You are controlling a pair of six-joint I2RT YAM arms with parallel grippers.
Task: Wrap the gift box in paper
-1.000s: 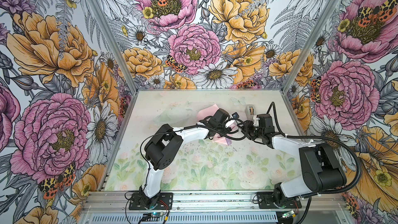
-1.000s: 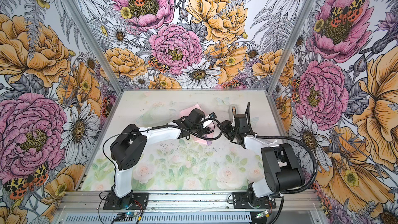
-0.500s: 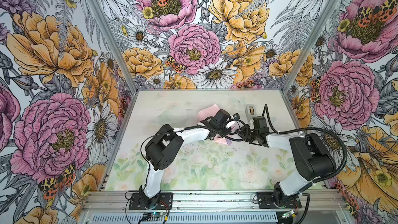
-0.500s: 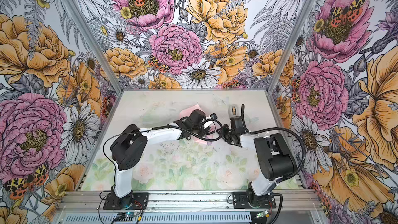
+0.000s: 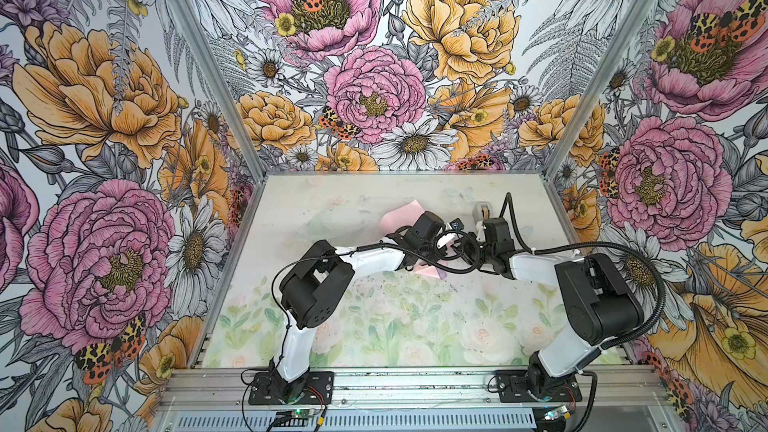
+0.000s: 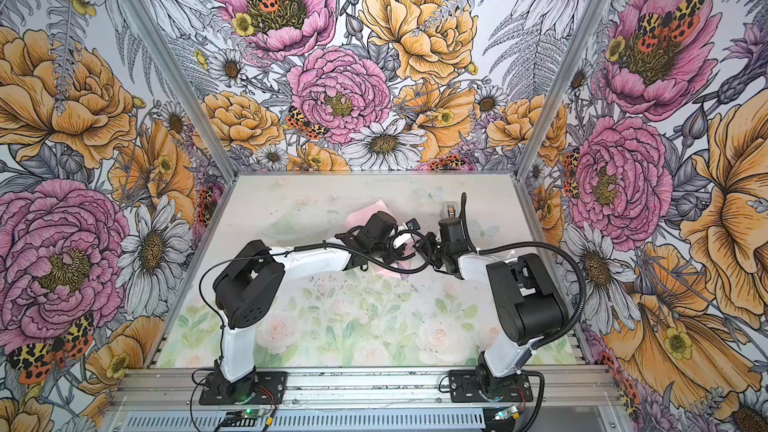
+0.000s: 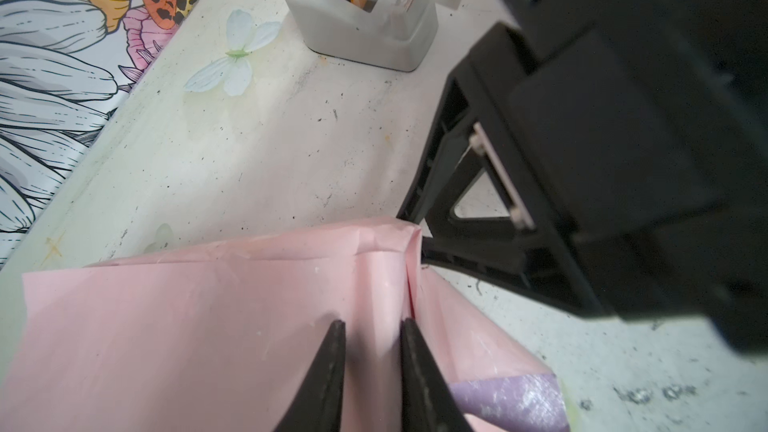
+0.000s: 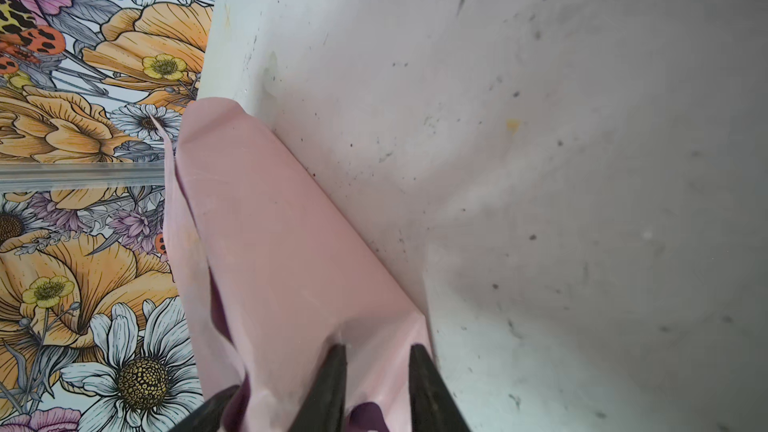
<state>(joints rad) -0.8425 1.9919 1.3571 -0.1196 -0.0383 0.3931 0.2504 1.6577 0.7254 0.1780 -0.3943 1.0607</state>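
The paper lies crumpled at the back middle of the table, pale pink face out, with a lilac corner showing. The gift box is hidden. My left gripper is shut on a raised pink fold of the paper. My right gripper pinches another pink fold, which puckers at one fingertip. In both top views the two grippers meet tip to tip over the paper. The right gripper's black body sits just past the paper's end.
A grey tape dispenser with an orange roll stands behind the grippers, close to the right arm's wrist. The floral back wall is just beyond. The printed table front lies between the arm bases.
Both pairs of jaws have narrowed onto the paper over the last second. The right arm's elbow has drawn in towards the middle; the left arm has hardly moved.
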